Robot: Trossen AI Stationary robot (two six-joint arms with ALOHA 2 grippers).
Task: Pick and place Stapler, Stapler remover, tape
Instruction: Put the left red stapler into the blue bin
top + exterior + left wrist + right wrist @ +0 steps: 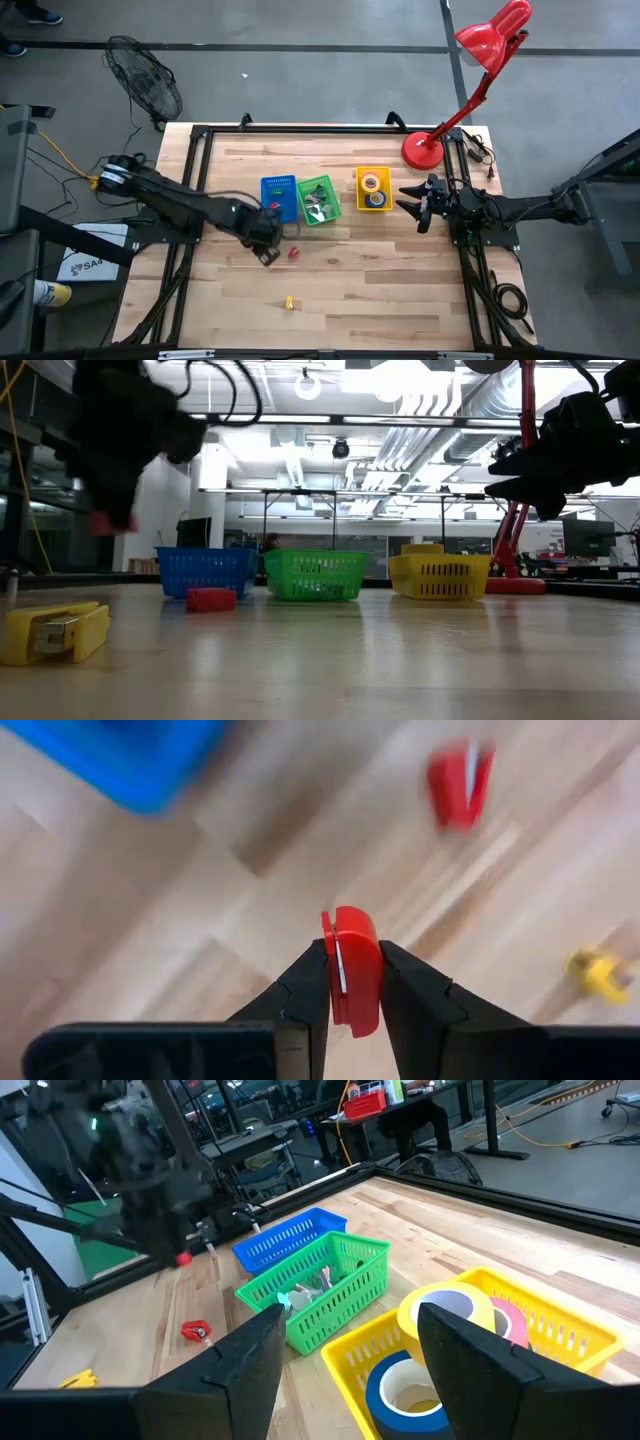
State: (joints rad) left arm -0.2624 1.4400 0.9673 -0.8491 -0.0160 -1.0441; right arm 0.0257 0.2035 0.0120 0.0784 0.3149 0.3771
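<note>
left tool [352,982] — grips red stapler [354,968] | above table [400,280]

Three bins: one blue bin [279,194], one green bin [319,199], one yellow bin [373,189]; three red staplers [352,970] [294,252], one yellow stapler [290,302], three tape rolls [443,1308] visible, one red lamp [470,85].

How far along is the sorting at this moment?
Done: tape rolls lie in the yellow bin, metal pieces in the green bin. In hand: the left claw is shut on a small red stapler, raised off the table. Left: another red stapler and a yellow one on the wood. The right claw waits beside the yellow bin.
</note>
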